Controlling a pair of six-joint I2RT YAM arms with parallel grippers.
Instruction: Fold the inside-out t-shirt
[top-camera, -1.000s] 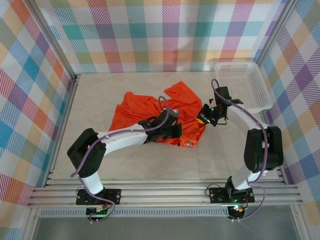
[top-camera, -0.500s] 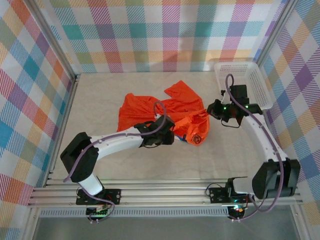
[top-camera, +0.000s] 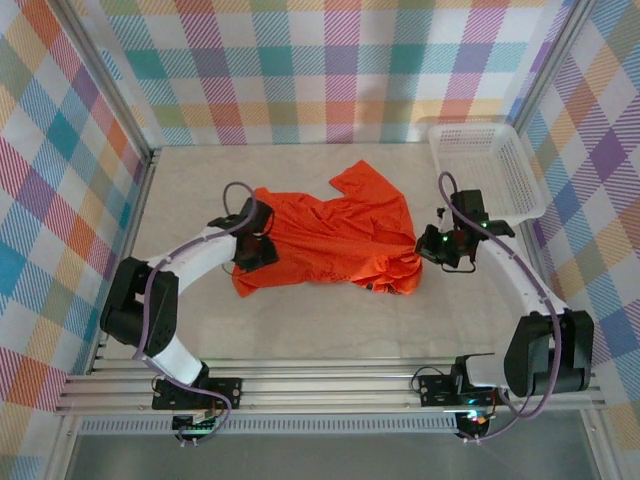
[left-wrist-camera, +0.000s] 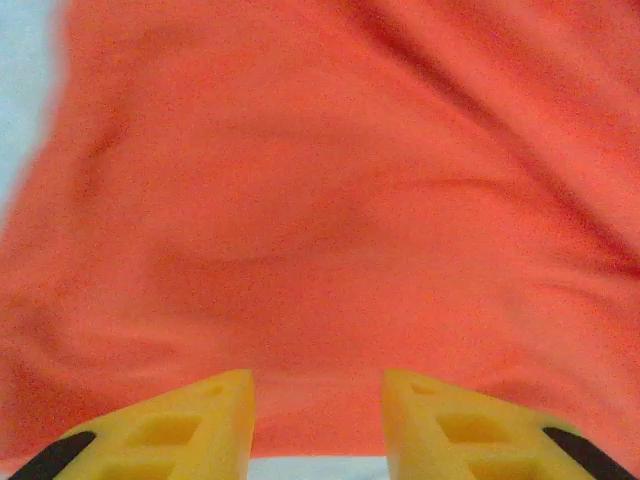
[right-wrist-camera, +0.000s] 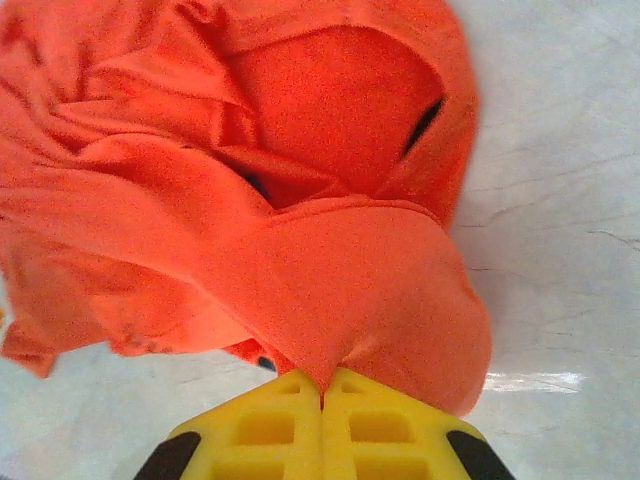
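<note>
Pale tabletop, plaid walls. Shirt rumpled mid-frame. My right gripper pinches its right edge; my left gripper spread, empty, at left edge. Thin, limp cloth: take hems, corners.

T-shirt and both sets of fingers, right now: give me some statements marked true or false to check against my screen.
1. The right gripper has its fingers shut on a fold of the t-shirt. True.
2. The left gripper is clamped on fabric. False: its fingers stand apart over the shirt.
3. The white basket stands at the far right corner of the table, apart from the t-shirt. True.
4. The t-shirt is neatly folded. False: it lies spread out and crumpled.
5. The left gripper is at the shirt's left end. True.
</note>
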